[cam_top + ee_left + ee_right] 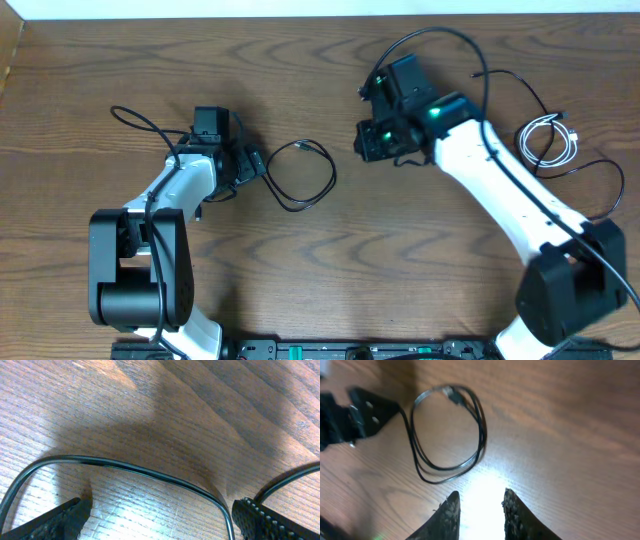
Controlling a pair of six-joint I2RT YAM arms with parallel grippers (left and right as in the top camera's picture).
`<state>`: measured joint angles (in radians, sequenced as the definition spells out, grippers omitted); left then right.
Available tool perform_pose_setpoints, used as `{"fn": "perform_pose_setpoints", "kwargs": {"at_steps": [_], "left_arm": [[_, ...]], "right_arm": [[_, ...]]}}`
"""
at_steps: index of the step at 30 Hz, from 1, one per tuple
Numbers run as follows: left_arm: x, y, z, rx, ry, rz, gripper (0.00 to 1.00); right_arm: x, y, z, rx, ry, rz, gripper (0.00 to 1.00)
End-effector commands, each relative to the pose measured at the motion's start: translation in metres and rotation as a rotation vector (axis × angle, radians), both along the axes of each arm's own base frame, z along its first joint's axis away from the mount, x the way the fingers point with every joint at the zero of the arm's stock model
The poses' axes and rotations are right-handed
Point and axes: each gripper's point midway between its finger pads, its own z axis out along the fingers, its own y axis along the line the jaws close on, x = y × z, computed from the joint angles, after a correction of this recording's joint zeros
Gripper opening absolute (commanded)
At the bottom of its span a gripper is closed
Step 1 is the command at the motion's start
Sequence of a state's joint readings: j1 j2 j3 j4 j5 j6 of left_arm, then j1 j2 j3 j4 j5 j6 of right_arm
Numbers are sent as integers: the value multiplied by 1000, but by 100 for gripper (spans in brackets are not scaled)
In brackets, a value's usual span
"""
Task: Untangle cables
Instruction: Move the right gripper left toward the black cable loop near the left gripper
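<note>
L pincer (160, 515) is sitting fully released, straddling black cable loop (300, 175) near desk (330, 280) ctr. R pincer (480, 510) is hovering part-released, empty; white cable (548, 140) is lying coiled at far right.

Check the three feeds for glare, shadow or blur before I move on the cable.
Right wrist view: white glare washes out the table just ahead of the right gripper, and the looped black cable looks slightly soft. Left wrist view: a broad shadow band crosses the wood, yet the cable is sharp. Overhead view: even light, no glare.
</note>
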<state>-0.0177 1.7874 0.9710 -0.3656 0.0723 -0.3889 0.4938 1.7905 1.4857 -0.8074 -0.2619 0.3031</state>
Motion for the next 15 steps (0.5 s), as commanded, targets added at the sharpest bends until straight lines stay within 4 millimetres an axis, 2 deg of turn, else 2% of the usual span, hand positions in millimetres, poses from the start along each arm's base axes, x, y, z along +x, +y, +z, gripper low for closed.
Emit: {"fn": "perform_pose_setpoints", "kwargs": {"at_steps": [1,7,10,15], "left_arm": [[-54,1,-51,-20,215,22,98],[-54,1,-51,-20,215,22,98],[-54,1,-51,-20,215,22,98],[-54,1,-51,-20,215,22,98]], "right_arm": [[-10,12,-25,-20,68,0,30],[-15,28,-64,-43,154,-25,37],[-19,39,-81,-37,187,-5,37],[-13,52,-108,-26,197,-11,40]]}}
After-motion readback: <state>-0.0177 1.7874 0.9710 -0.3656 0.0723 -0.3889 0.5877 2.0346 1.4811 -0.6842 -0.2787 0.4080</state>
